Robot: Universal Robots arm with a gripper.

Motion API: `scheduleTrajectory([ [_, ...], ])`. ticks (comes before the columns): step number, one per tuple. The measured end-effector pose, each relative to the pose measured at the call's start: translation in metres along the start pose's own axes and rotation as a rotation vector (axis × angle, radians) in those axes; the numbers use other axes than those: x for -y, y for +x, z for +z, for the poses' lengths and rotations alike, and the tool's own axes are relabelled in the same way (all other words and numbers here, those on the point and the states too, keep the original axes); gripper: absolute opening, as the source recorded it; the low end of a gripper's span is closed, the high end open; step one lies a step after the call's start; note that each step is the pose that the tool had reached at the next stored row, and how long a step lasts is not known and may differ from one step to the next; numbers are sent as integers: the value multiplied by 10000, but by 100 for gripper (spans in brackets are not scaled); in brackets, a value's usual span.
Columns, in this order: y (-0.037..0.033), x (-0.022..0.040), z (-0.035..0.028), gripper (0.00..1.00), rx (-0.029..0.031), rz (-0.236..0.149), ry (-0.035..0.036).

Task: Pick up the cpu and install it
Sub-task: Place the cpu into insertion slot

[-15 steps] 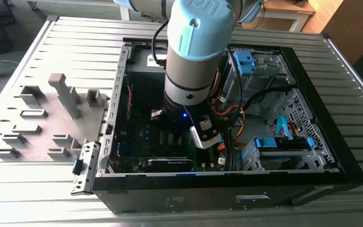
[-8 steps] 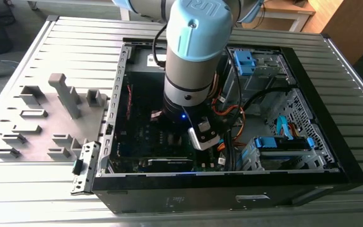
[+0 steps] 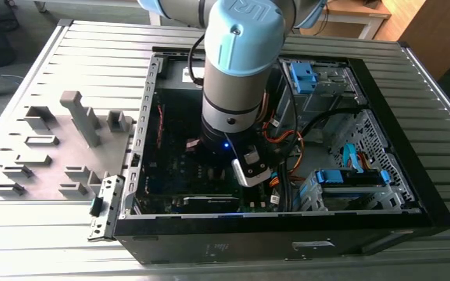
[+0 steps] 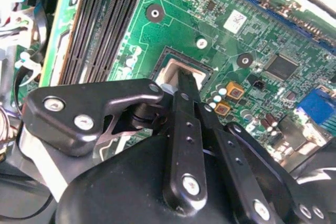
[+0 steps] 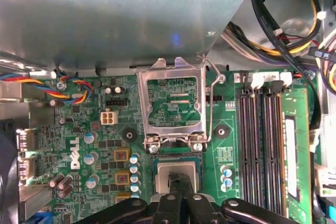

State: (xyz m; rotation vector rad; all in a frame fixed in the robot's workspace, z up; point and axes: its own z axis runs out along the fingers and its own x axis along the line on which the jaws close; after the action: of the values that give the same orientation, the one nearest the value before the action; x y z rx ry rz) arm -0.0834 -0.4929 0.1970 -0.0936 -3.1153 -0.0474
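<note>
The cpu (image 5: 178, 170) lies flat in the motherboard socket, its tan-grey face showing; in the second wrist view the cpu (image 4: 175, 70) sits inside the dark socket frame. My gripper (image 5: 179, 183) reaches down onto it, the black fingertips (image 4: 182, 83) drawn together and touching the chip's face near its middle. They do not pinch it. The socket's metal load plate (image 5: 173, 103) stands flipped open behind the chip. In the exterior view the arm (image 3: 237, 76) reaches down into the open computer case (image 3: 436, 205).
A green memory stick (image 5: 294, 150) stands in the slots beside the socket. Cable bundles (image 5: 283, 35) and a grey metal box (image 5: 121, 14) crowd the board's edge. Outside the case, grey plastic fixtures (image 3: 53, 152) sit on the ribbed table at the exterior view's left.
</note>
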Motion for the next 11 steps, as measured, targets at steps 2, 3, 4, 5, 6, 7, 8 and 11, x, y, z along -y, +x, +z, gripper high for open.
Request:
scheduleTrajectory([
  [2,2,1,7,11,0,-1,3],
  [3,2,1,7,11,0,-1,4],
  [4,2,1,7,11,0,-1,4],
  [5,2,1,8,11,0,0,2],
  [6,2,1,9,11,1,0,2],
  [7,2,1,10,11,1,-1,-1],
  [8,2,0,12,11,1,0,-7],
  [11,2,1,13,11,0,-2,-7],
])
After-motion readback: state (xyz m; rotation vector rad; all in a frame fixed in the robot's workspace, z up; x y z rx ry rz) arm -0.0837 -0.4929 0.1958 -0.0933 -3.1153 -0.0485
